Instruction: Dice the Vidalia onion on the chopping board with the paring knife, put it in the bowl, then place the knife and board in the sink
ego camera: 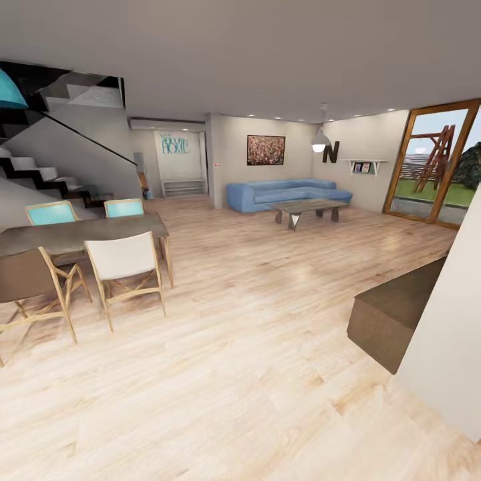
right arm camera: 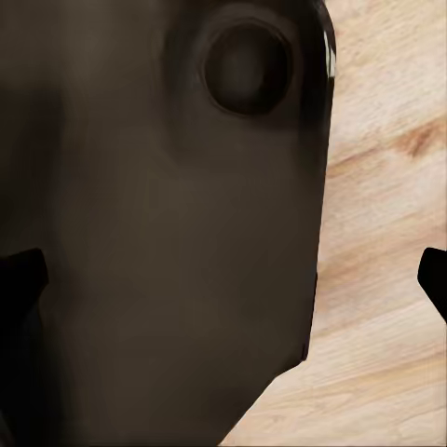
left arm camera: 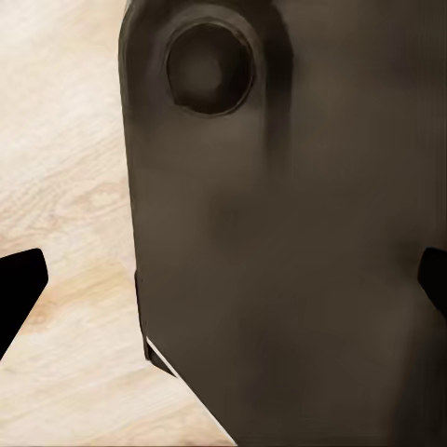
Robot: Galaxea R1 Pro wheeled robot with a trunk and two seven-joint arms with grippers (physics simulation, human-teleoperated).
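- The head view looks over a big room with a light wood floor (ego camera: 254,374).
- Far off stand a blue sofa (ego camera: 284,194) and a low coffee table (ego camera: 308,210).
- A dining surface (ego camera: 80,235) stands by some chairs, one with a white back (ego camera: 123,257).
- Stairs (ego camera: 40,170) go up beside them.
- A glass door (ego camera: 437,164) lets in the garden.
- The left end effector (left arm camera: 223,284) has its dark fingertips (left arm camera: 19,284) wide apart, holding nothing.
- Right below it sits a dark robot body part (left arm camera: 279,233), with wood floor beside that.
- The right end effector (right arm camera: 223,279) is also spread wide, with nothing in it.
- A dark robot part (right arm camera: 168,214) sits close under it too.
- The onion, knife, board, bowl and sink cannot be placed from here.
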